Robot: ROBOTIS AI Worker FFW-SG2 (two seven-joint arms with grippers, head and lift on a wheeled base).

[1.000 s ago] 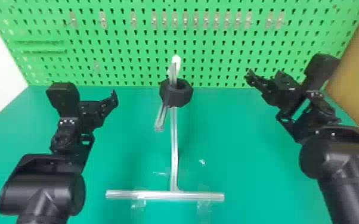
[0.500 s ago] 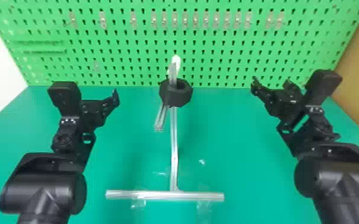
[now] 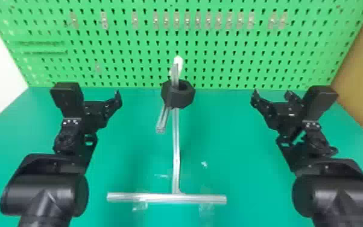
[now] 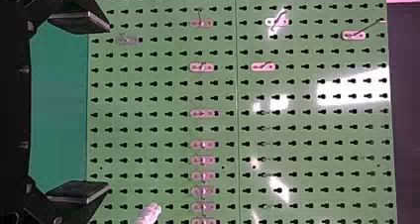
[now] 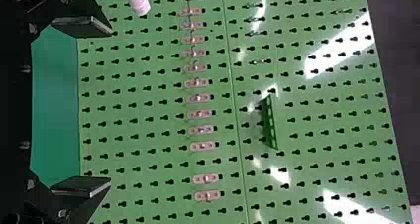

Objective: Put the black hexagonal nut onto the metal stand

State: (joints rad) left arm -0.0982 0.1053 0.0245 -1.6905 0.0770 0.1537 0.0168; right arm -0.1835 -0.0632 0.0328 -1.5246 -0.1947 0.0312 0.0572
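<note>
Both pairs of jaws are gaping empty; our black jointed right arm (image 3: 334, 190) is drawing back while the black hexagonal nut (image 3: 178, 98) is sitting around the upper part of the silvery metal stand (image 3: 175, 151), so the placing is looking finished

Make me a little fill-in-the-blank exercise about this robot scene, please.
The hexagonal nut on the metal stand is coloured ____.
In the head view, the nut is ____ the left gripper and the right gripper.
Each gripper's fingers stand not together but ____.
The upright panel behind has many rows of ____.

Missing words: black; between; apart; holes.
</note>
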